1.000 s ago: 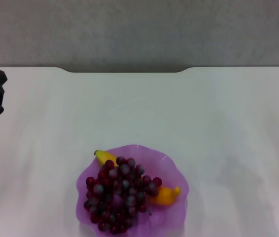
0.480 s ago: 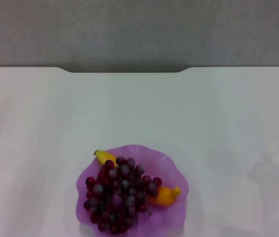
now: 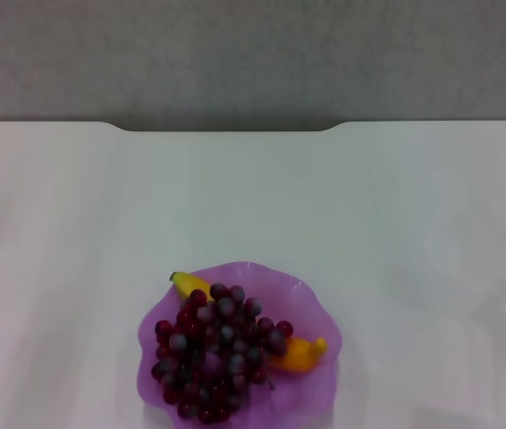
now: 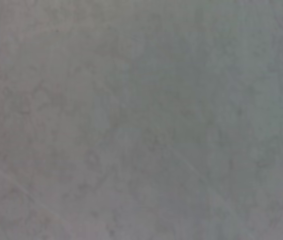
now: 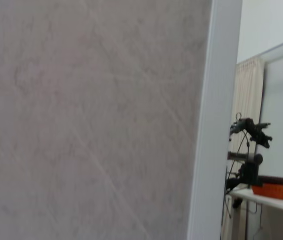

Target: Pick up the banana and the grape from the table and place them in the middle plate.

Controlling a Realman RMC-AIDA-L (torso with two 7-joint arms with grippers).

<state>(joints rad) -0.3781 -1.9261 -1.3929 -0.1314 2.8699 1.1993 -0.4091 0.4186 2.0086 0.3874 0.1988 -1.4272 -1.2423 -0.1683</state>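
Observation:
The purple scalloped middle plate (image 3: 316,375) sits on the white table (image 3: 253,206) at the near centre in the head view. The grape (image 3: 213,353), a dark red-purple bunch, lies in the plate. The banana lies under it, with its green-tipped end (image 3: 184,283) showing at the far left of the bunch and a separate orange-yellow fruit (image 3: 302,354) at the right. Neither gripper shows in any view. The left wrist view shows only a plain grey surface. The right wrist view shows a grey surface and the room beyond.
The table's far edge has a notch (image 3: 226,130) in front of a grey wall. In the right wrist view a white post (image 5: 216,120) stands beside a distant bench with an orange tray (image 5: 274,191) and a dark stand (image 5: 246,150).
One second ago the left gripper showed at the left edge of the head view; it has since moved out of view. The plate, grape and banana have not moved.

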